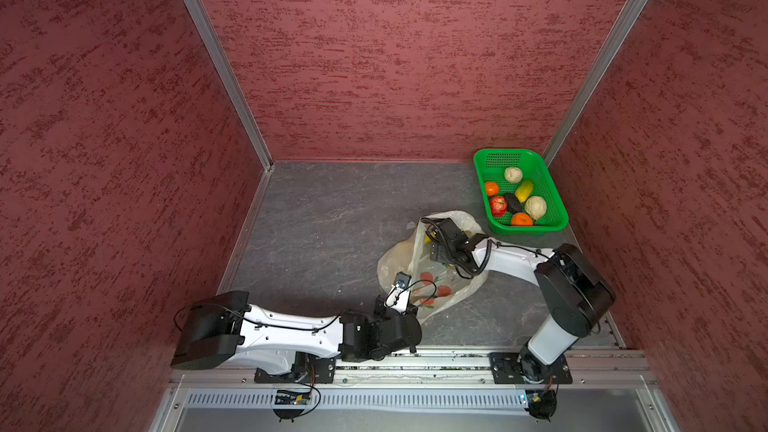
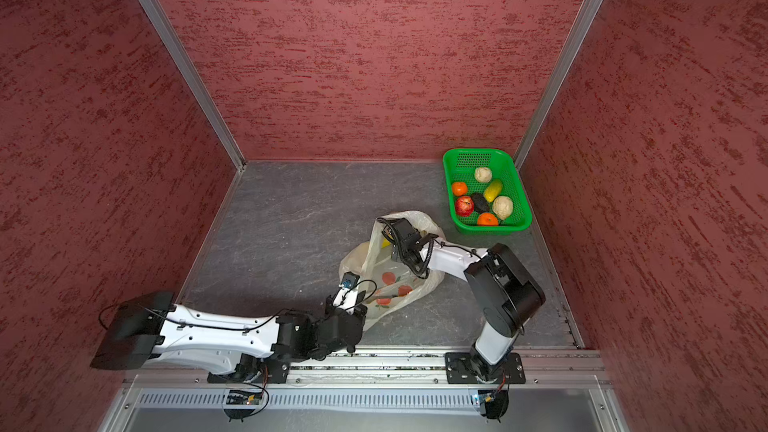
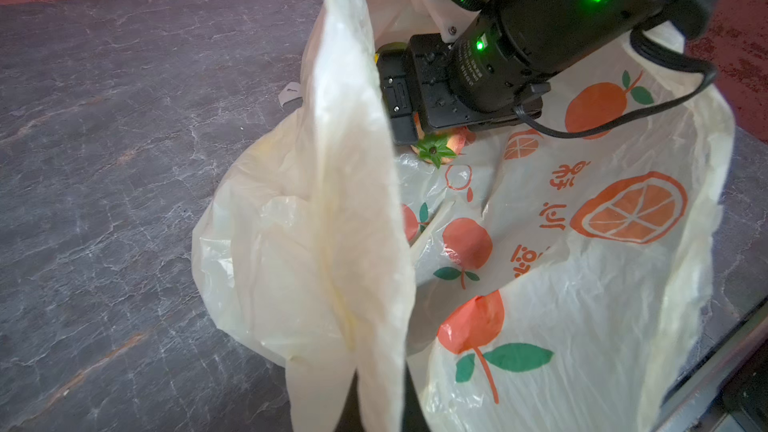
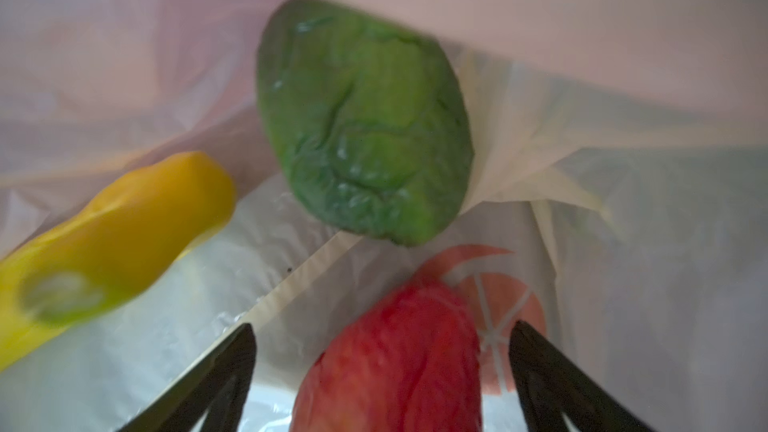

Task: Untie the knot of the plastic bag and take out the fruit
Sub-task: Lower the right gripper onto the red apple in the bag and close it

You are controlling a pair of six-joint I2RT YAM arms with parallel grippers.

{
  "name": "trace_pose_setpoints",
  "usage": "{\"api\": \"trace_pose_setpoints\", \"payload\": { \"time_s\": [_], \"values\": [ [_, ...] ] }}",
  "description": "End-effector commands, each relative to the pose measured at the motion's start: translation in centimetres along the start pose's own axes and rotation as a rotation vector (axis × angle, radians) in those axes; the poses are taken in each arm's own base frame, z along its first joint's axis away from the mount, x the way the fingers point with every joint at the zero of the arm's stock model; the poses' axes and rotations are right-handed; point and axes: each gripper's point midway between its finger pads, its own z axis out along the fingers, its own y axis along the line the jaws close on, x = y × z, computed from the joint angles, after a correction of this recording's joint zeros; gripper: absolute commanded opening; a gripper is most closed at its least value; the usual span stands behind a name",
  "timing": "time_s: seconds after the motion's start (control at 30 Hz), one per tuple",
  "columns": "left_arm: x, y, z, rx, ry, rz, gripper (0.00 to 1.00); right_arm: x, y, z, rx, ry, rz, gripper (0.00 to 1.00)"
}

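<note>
Left tool point(image 1: 401, 286) is clenched on the plastic bag point(image 1: 440, 288). It pinches a cream strip of the bag's lip and holds it up taut, which the left wrist view shows plainly. Bag lies on the worktop point(image 1: 332, 222) close to the near edge, right of the middle. Its mouth is open, with orange fruit prints and green leaves on the skin.

I've got the right tool point(image 4: 382, 326) reached inside the bag mouth, released, jaws spread wide. Red strawberry point(image 4: 399, 363) sits between the two black fingers point(image 4: 224, 371), with a thin gap on each side and no contact I can make out. Ahead of the fingers, in the bag, lies a green bumpy fruit point(image 4: 365, 130). A yellow banana point(image 4: 124, 234) lies off to its side, blurred.

Farther back is the green basket point(image 1: 528, 230) in the far right corner of the worktop, just beside the bag with a small gap between them. In the basket:
- Two oranges point(image 1: 491, 189) point(image 1: 521, 219)
- One apple point(image 1: 498, 205)
- Dark avocado point(image 1: 512, 202), touching the apple
- Yellow-green mango point(image 1: 524, 190)
- Two cream bumpy fruits point(image 1: 513, 174) point(image 1: 535, 206)

Both top views show this same layout.
</note>
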Motion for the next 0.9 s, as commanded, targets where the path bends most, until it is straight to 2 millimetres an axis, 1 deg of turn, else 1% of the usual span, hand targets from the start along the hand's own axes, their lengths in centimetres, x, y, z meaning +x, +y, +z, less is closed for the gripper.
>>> {"api": "trace_pose_setpoints", "payload": {
  "time_s": [0.0,0.1,0.23,0.43,0.53,0.67,0.87],
  "values": [
    [-0.6,-0.1,-0.3,-0.003,-0.011,-0.008,0.00,-0.6,-0.1,-0.2,0.014,-0.005,0.049,0.89],
    [-0.6,0.0,-0.4,-0.006,-0.012,-0.012,0.00,-0.1,-0.2,-0.3,0.005,0.008,0.059,0.83],
    [-0.6,0.0,-0.3,-0.009,-0.015,-0.011,0.00,0.3,-0.3,-0.4,-0.003,0.020,0.061,0.69],
    [-0.7,0.0,-0.2,-0.013,-0.020,-0.010,0.00,-0.2,0.3,-1.7,-0.051,0.004,0.056,0.55],
    [-0.7,0.2,-0.2,-0.021,-0.025,-0.009,0.00,-0.5,0.8,-2.4,-0.080,-0.002,0.041,0.50],
    [-1.0,0.4,-0.3,-0.027,-0.031,-0.010,0.00,-0.3,2.2,-3.7,-0.149,0.003,0.010,0.48],
    [-1.2,0.8,-0.4,-0.039,-0.041,-0.016,0.00,1.7,4.6,-6.0,-0.249,0.026,-0.050,0.47]
  ]
}}
